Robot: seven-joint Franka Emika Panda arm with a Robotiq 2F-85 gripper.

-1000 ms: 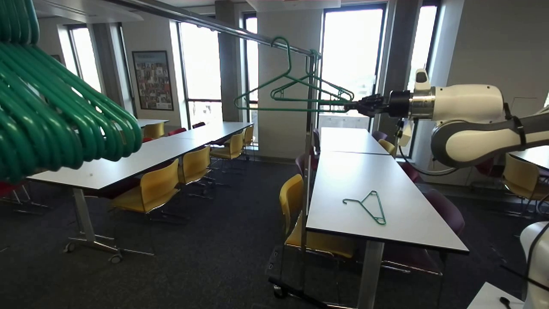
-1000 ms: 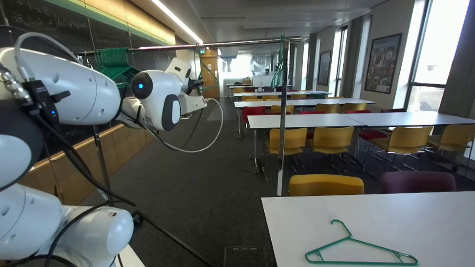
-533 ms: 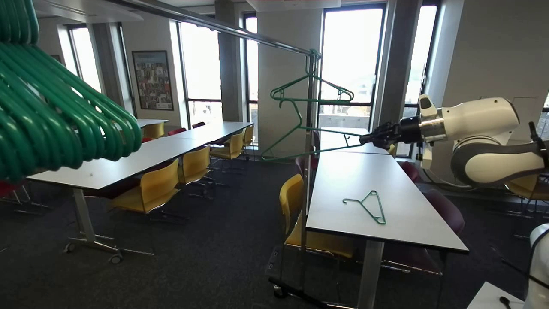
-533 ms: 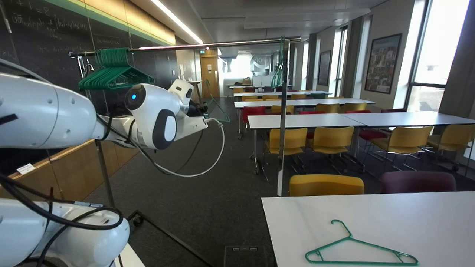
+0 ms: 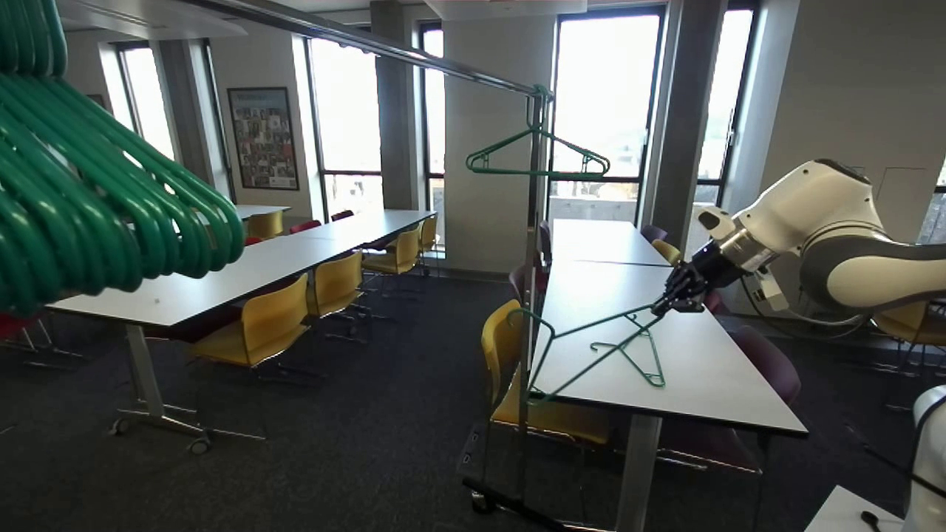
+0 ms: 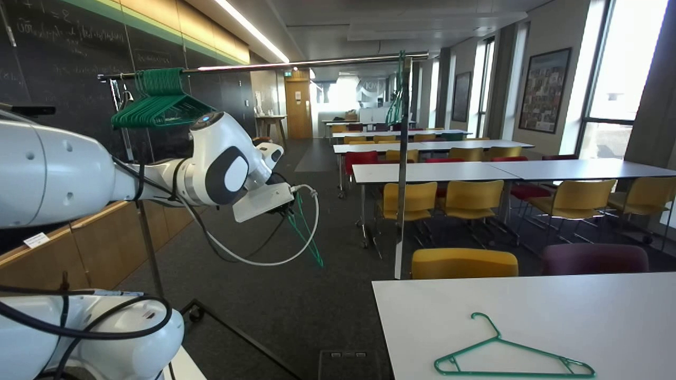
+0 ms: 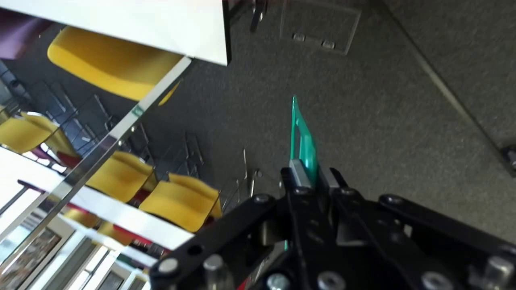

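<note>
Gripper (image 7: 313, 175) clamped on one end of green hanger (image 7: 308, 151), midair over floor (image 6: 317, 316). Off-centre hold: it could pivot or slip out. Hook (image 5: 545, 323) could snag rack post (image 6: 403, 174) if swung that way.

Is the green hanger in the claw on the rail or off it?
Off: the claw grips the hanger by one end, and in an exterior view its hook sits below the rail.

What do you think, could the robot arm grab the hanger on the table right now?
Probably not: its claw is closed on another hanger and would likely have to let go first. Nothing lies on the tabletop hanger, though.
</note>
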